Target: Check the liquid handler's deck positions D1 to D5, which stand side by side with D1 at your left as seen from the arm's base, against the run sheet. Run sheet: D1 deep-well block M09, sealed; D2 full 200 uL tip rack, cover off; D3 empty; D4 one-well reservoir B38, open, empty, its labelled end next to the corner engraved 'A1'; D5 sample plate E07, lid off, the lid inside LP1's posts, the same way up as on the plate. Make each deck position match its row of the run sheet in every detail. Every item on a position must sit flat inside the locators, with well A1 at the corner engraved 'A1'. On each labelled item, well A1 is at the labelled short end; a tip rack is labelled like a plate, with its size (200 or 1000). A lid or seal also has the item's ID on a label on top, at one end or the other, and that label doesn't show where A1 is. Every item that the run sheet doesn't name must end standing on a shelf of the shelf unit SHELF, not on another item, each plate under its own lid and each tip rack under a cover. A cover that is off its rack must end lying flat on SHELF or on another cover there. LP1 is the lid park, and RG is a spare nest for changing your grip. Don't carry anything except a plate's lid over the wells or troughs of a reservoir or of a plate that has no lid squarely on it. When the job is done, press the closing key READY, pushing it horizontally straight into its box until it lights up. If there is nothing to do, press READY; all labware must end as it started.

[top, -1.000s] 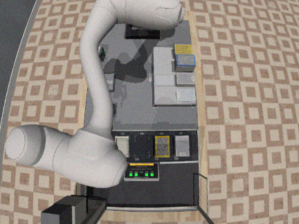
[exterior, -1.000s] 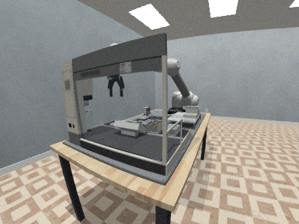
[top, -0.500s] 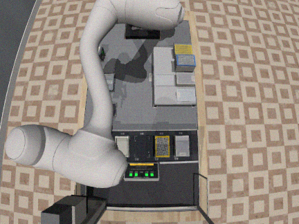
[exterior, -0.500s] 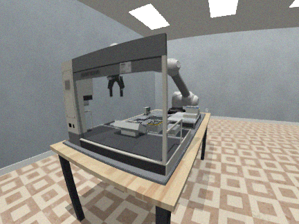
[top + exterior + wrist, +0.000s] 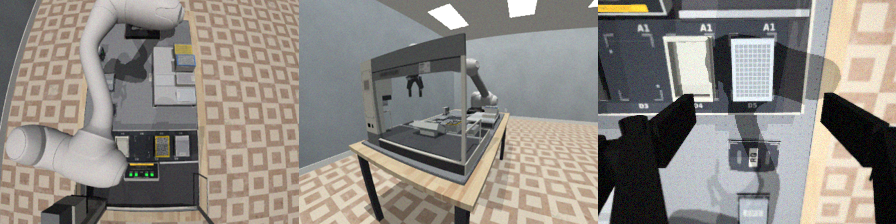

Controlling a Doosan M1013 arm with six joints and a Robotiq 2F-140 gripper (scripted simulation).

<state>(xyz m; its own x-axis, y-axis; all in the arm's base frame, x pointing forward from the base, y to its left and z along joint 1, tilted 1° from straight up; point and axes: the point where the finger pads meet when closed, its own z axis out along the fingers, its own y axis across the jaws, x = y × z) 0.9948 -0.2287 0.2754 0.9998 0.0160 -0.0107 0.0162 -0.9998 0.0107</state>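
The end effector point(image 5: 753, 125) hangs with fingers apart and empty above D4's open reservoir point(image 5: 691, 67) and D5's lidless sample plate point(image 5: 752, 69). D3 point(image 5: 635, 67) appears empty. Remaining checks and the READY key seemingly lie ahead.

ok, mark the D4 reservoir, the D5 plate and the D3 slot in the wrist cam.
D4 reservoir point(image 5: 692, 68), wrist view, on the pale floor of its single well.
D5 plate point(image 5: 752, 69), wrist view, on the middle of its well grid.
D3 slot point(image 5: 634, 70), wrist view, on bare deck between the corner locators.

Lab: liquid handler point(image 5: 417, 59) deck, tip rack point(image 5: 162, 146)
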